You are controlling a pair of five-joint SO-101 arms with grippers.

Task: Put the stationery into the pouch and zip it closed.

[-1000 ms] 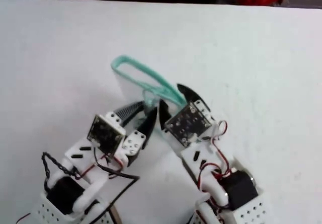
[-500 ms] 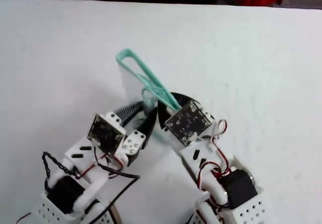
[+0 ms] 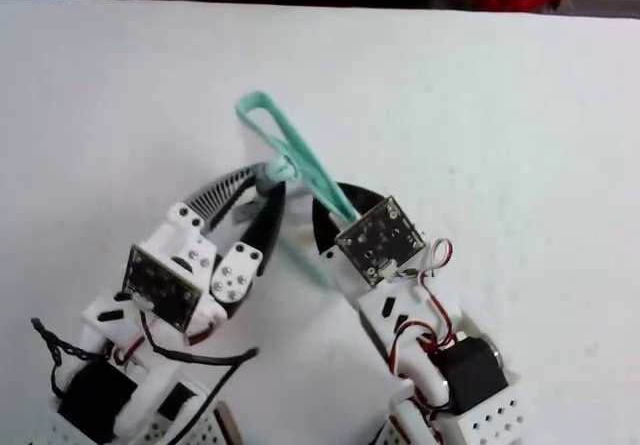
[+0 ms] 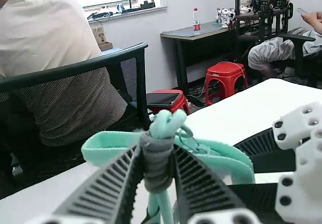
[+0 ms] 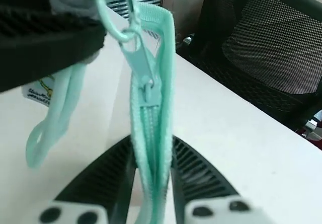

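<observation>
A clear pouch with a mint zipper edge [image 3: 300,160] is held up off the white table [image 3: 520,115] between both arms. My left gripper [image 3: 268,177] is shut on the mint zipper pull cord [image 4: 162,128], at its grey wrapped part, just on the near side of the pouch's far end. My right gripper [image 3: 335,211] is shut on the pouch's near end, clamping the zipper band [image 5: 151,133] between its jaws. The zipper slider [image 5: 141,68] hangs from a ring just above the band. The cord's loop [image 5: 48,128] dangles beside it. The pouch's mouth looks narrow.
The table spreads bare around the arms on all sides. Beyond its far edge are black mesh chairs [image 4: 75,93] with seated people, a red stool [image 4: 226,75] and a dark desk. My right arm's white gripper body [image 4: 302,133] sits close beside the left gripper.
My left gripper has drawn the zipper pull along the pouch toward its far end, and the left arm shifted left. The pouch's wide mouth has narrowed to a slim line. The right gripper has closed on the pouch's near end.
</observation>
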